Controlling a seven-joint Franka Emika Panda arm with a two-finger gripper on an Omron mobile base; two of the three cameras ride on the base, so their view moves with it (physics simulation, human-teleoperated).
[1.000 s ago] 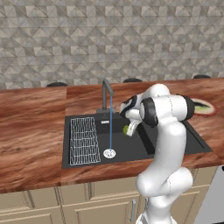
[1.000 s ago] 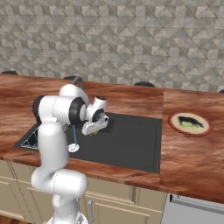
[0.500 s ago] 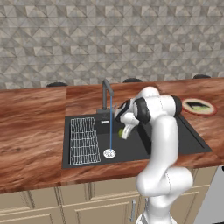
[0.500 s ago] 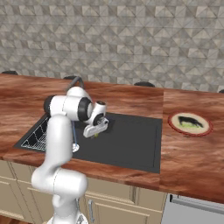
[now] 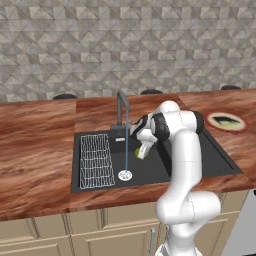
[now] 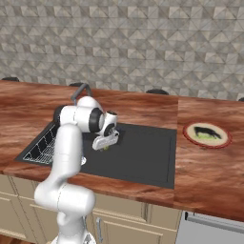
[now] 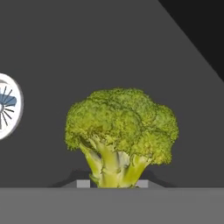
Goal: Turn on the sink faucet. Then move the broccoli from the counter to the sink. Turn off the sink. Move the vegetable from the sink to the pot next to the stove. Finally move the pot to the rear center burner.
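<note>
The green broccoli (image 7: 120,131) hangs by its stalk in my gripper (image 7: 113,183), which is shut on it. From the base views, the gripper (image 5: 142,149) holds the broccoli (image 5: 138,153) low over the dark sink basin (image 5: 200,160), just right of the thin blue water stream (image 5: 126,145) falling from the dark faucet (image 5: 120,105). From the right side the gripper (image 6: 106,142) is over the middle of the basin (image 6: 143,157). The pot and the stove are out of view.
A round drain (image 5: 125,175) sits under the stream and shows as the drain (image 7: 6,111) beside the broccoli. A wire rack (image 5: 95,160) fills the sink's left part. A plate (image 5: 226,121) lies on the wooden counter to the right.
The arm has swung left and the gripper has carried the broccoli a little left and down, closer to the water stream. Its grip is unchanged.
</note>
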